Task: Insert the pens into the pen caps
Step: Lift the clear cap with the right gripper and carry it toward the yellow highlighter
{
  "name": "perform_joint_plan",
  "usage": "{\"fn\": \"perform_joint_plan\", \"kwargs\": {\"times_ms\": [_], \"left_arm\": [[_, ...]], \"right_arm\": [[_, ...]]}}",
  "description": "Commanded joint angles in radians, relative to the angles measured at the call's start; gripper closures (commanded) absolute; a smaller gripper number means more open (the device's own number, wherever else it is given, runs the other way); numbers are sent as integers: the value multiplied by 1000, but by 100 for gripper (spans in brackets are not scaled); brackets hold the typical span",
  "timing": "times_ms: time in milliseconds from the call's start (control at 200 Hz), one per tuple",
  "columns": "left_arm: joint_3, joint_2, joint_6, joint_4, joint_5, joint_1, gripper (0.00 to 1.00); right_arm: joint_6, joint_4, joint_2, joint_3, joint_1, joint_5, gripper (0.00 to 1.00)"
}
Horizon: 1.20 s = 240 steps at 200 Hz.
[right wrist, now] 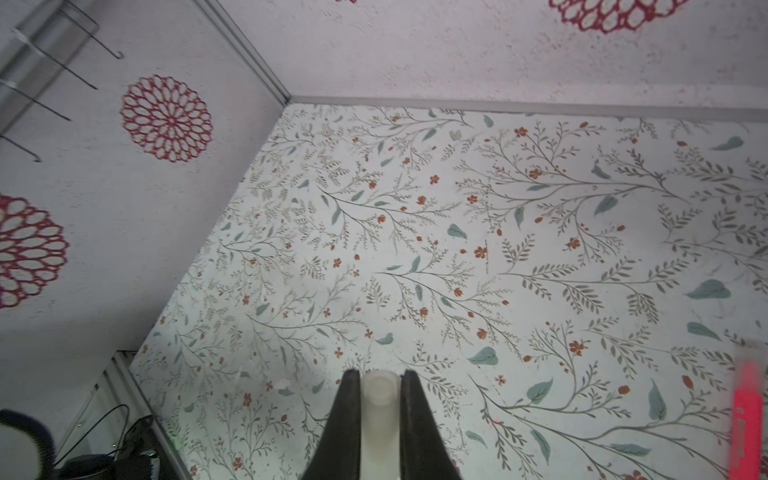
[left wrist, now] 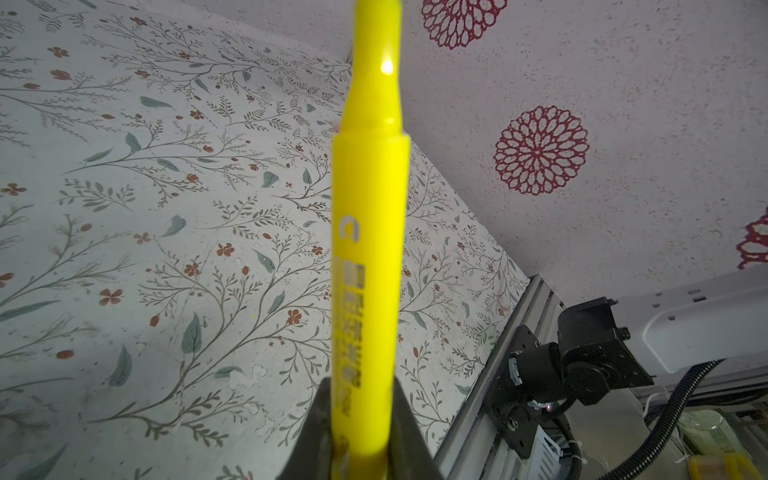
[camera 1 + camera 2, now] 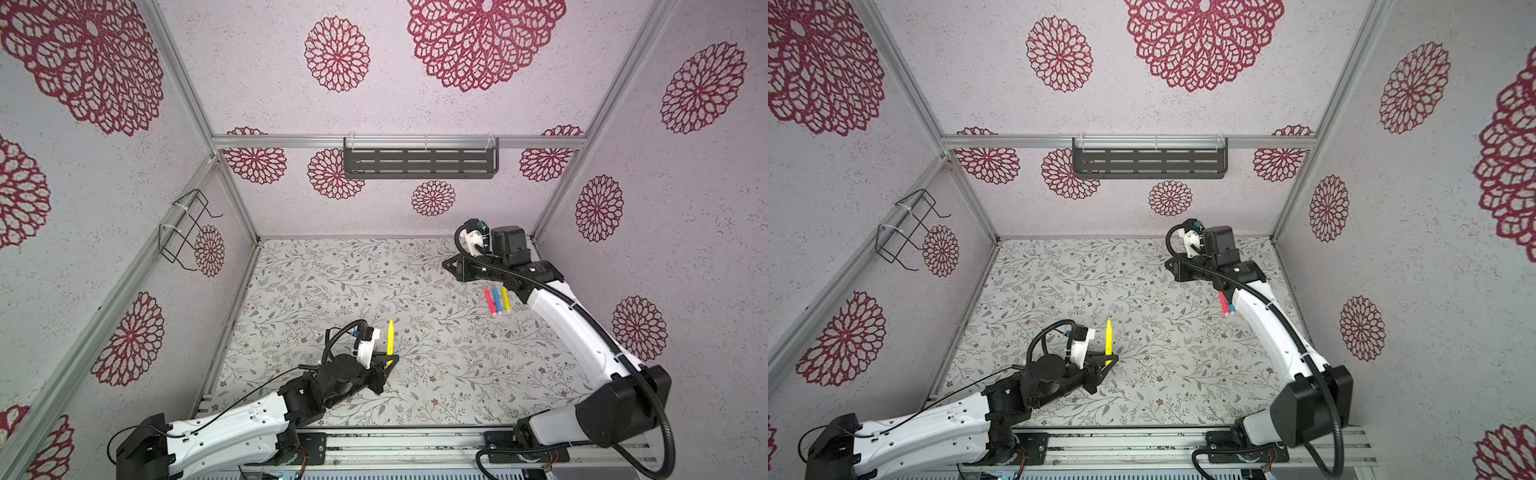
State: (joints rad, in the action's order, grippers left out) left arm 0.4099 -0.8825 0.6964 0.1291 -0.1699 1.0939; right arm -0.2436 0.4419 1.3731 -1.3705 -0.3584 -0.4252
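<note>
Yellow pen point(image 3: 390, 338) point(image 3: 1108, 338) is pinched in the left claw point(image 3: 390, 360) point(image 3: 1111, 360), over the front-left part of the table point(image 3: 332, 282). The grip is at 1 end. The rest sticks out past the fingertips toward the back wall in both top views. In the left wrist view it point(image 2: 370, 249) runs straight out between 2 black fingers point(image 2: 320, 432), with a narrower neck section at the far end and the tip cut off by the frame edge. It does not touch the table.

3 more pens lie flat on the table at back right, just beside the right forearm: pink pen point(image 3: 489, 300) point(image 3: 1224, 303), blue pen point(image 3: 496, 300), 2nd yellow pen point(image 3: 505, 299). They are side by side and roughly parallel. In a top view the arm covers most of this group.

Right claw point(image 3: 446, 264) point(image 3: 1169, 264) point(image 1: 380, 380) is at the back right of the table, well apart from the left claw. It is closed narrow on a whitish see-through cap point(image 1: 379, 399), whose round end faces out past the fingertips. The pink pen shows blurred at the edge of the right wrist view point(image 1: 748, 407).
</note>
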Motion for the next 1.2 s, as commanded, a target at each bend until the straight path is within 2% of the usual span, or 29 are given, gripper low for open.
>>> {"fn": "perform_joint_plan", "kwargs": {"times_ms": [0, 200, 450, 1196], "left_arm": [[47, -30, -22, 68, -5, 17, 100], [108, -107, -55, 88, 7, 30, 100], [163, -156, -82, 105, 21, 37, 100], [217, -181, -108, 116, 24, 46, 100]], "right_arm": [[-62, -139, -101, 44, -41, -81, 98], [-101, -235, -220, 105, -116, -94, 97], [-126, -270, -292, 157, -174, -91, 97], [-218, -428, -341, 264, -276, -86, 99]]}}
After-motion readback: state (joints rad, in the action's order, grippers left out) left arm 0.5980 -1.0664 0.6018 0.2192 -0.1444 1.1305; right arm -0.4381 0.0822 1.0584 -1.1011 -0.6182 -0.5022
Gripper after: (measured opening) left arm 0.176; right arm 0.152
